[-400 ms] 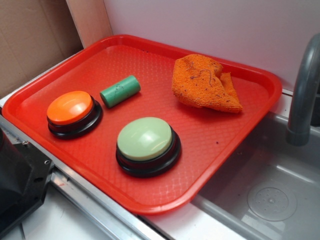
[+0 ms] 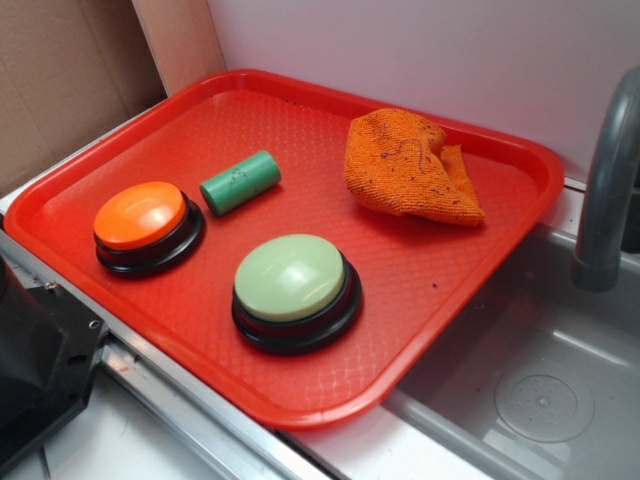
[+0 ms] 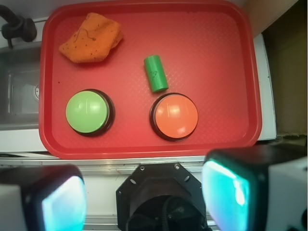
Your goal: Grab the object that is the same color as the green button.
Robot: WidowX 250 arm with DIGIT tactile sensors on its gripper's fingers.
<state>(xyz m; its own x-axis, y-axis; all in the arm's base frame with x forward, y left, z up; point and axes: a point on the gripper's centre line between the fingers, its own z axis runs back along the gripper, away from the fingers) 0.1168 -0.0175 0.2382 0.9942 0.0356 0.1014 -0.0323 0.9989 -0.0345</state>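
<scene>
A small green cylinder (image 2: 240,182) lies on its side on the red tray (image 2: 120,130), just behind the orange button; it also shows in the wrist view (image 3: 156,73). The green button (image 2: 290,278), a pale green dome on a black base, stands at the tray's front; it also shows in the wrist view (image 3: 86,112). My gripper (image 3: 144,197) is open and empty, high above and back from the tray's near edge. Its two fingers (image 3: 231,190) frame the robot base below. The gripper does not show in the exterior view.
An orange button (image 2: 141,216) on a black base stands at the tray's front left. A crumpled orange cloth (image 2: 405,165) lies at the tray's back right. A grey sink basin (image 2: 540,380) and faucet (image 2: 605,190) are at the right. The black robot base (image 2: 35,370) sits by the tray's front-left.
</scene>
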